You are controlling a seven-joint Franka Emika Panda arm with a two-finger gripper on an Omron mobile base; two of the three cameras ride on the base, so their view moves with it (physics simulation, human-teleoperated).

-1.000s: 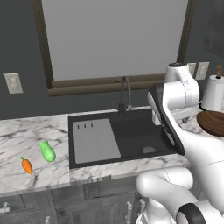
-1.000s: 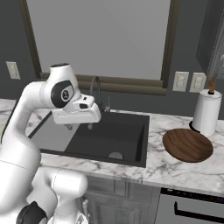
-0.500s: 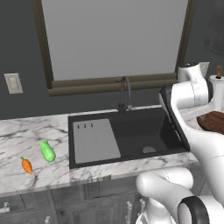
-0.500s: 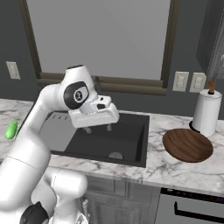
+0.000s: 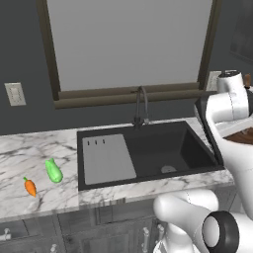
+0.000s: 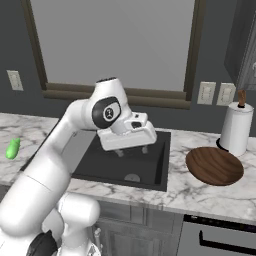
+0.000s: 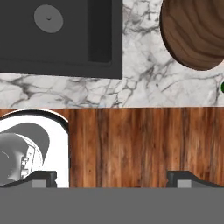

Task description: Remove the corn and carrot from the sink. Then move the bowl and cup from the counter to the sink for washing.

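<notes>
The green corn (image 5: 53, 170) and the small orange carrot (image 5: 30, 187) lie on the white marble counter (image 5: 29, 148), left of the black sink (image 5: 158, 148). The corn (image 6: 12, 148) also shows at the left of the right base view. The brown wooden bowl (image 6: 215, 166) rests on the counter right of the sink (image 6: 150, 165). My gripper (image 6: 132, 151) hangs open and empty over the floor in front of the sink's right part. In the hand view the gripper (image 7: 113, 179) looks down past the counter edge, with the bowl (image 7: 197, 35) at upper right. The cup is out of view, unless a green speck (image 7: 222, 86) belongs to it.
A grey drainboard (image 5: 106, 158) fills the sink's left part, and a dark curved faucet (image 5: 142, 106) stands behind it. A paper towel roll (image 6: 236, 129) stands behind the bowl. The round drain (image 7: 48, 18) shows in the basin. Wood floor (image 7: 131, 144) lies below the counter edge.
The arm has swung to the right across the sink, toward the bowl's side. The gripper has stayed open and empty. Corn, carrot and bowl have not moved.
</notes>
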